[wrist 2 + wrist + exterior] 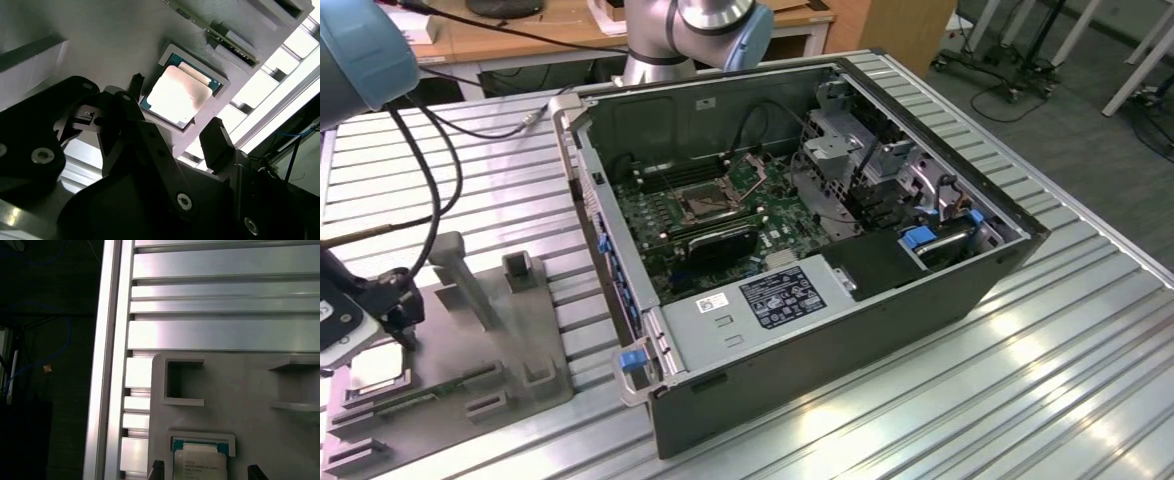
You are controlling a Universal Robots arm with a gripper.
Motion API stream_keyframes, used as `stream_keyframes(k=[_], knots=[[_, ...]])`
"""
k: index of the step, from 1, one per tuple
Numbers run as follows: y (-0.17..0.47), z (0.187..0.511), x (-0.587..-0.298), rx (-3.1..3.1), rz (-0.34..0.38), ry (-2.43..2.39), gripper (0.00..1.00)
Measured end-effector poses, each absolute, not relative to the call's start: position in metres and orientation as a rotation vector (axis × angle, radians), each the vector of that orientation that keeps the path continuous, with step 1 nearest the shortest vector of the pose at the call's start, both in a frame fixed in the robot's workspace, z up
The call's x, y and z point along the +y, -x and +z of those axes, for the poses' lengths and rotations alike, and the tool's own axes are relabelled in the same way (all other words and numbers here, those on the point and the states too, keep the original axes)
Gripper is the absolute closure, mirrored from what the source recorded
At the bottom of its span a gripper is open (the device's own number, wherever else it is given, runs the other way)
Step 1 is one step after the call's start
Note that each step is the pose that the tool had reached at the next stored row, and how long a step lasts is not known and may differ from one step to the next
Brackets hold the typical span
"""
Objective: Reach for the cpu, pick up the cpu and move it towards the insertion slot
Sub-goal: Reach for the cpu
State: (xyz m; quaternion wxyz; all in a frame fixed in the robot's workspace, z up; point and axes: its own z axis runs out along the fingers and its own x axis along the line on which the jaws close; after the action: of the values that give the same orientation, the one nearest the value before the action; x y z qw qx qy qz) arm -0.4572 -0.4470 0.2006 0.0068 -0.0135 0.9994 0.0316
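Hovering spread wide and empty, the end effector straddles the cpu lying flat in its grey tray recess; light, thin, stiff, probably fragile; best pinched by opposite edges.

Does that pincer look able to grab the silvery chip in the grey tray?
Probably yes. The pincer stands open over the cpu, one finger to each side, and nothing covers it in its recess of the grey tray.

Black jaws, spread apart, flank the pale silvery square cpu lying in a recess of the grey plastic tray.
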Motion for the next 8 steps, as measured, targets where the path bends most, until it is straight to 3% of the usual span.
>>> stream_keyframes(k=[8], knots=[[0.4574,0.1994,-0.4470,3.126,0.099,0.042,0.27]])
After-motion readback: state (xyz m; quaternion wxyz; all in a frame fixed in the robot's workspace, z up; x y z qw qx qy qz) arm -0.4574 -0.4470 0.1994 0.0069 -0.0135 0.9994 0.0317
